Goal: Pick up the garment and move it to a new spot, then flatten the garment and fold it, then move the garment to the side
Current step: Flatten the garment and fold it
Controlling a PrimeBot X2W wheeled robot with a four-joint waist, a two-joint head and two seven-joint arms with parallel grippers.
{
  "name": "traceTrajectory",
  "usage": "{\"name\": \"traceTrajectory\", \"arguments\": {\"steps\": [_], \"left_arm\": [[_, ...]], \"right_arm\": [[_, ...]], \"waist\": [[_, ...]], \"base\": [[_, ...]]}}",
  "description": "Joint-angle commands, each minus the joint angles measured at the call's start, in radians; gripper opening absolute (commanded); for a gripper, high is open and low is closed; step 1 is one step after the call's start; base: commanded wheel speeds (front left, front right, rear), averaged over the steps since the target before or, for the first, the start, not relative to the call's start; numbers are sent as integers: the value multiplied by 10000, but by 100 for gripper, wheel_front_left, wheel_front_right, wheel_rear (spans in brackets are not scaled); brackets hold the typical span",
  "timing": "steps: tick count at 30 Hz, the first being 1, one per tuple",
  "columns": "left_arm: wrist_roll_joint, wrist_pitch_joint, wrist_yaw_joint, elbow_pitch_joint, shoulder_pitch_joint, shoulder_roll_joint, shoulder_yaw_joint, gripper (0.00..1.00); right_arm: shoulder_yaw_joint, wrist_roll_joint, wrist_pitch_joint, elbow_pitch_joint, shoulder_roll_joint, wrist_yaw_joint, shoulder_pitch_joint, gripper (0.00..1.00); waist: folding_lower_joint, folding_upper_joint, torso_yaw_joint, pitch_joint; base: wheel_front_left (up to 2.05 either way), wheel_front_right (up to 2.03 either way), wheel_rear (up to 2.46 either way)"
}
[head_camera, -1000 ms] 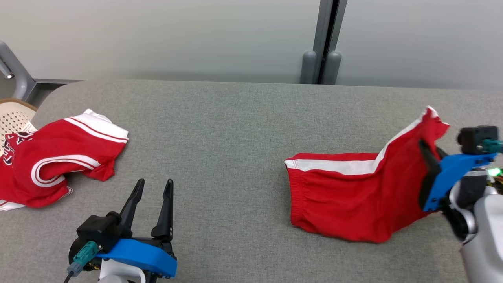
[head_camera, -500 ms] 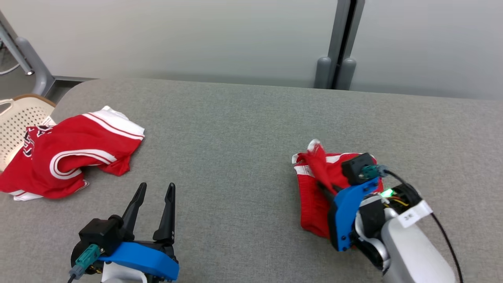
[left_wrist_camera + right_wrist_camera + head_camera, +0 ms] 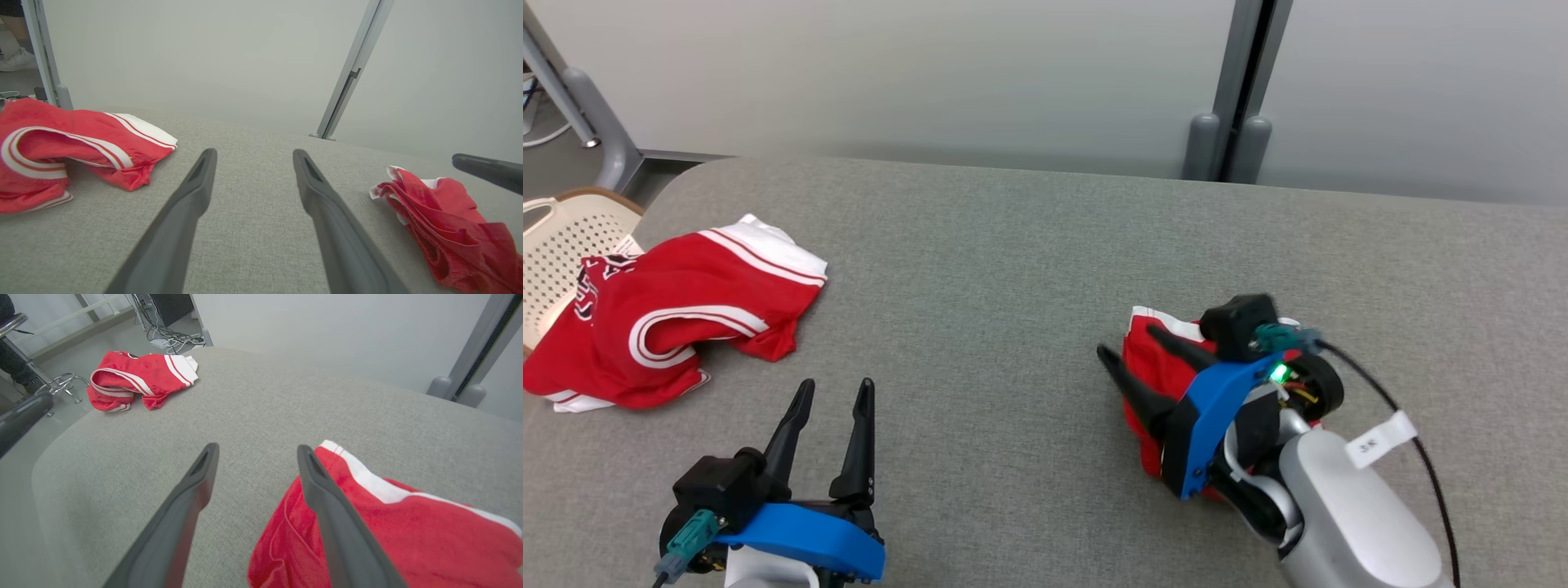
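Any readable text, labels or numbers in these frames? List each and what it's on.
On the white paper tag at the right arm's cable: a short dark mark, too blurred to quote.
On the crumpled red jersey with white stripes: dark lettering at its left edge, folded over, unreadable.
On the folded red shorts with a white band: no text visible.

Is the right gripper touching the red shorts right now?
Cannot tell. In the right wrist view the open right gripper has one finger across the red shorts, but whether it is resting on the cloth or hovering over it isn't plain.
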Motion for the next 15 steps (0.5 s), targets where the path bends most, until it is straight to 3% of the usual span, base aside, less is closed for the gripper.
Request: {"name": "traceTrajectory", "arguments": {"steps": [1,8,15], "left_arm": [[-31,-52,47,-6,65,55,65,100],[-50,-64,199,-135,190,89,65,100],[-79,-45,238,-225,183,70,-7,100]], "right_arm": [[-216,100,-279,-382,-23,5,5,100],[-2433,-1043,-1306,-1825,-392,5,1155,100],[-3986,-2207,-1428,-1811,-240,5,2397,100]], "waist": [[0,0,-118,-30],[0,0,-354,-141],[0,0,-445,-61]], "base": [[0,0,0],[0,0,0],[0,0,0]]}}
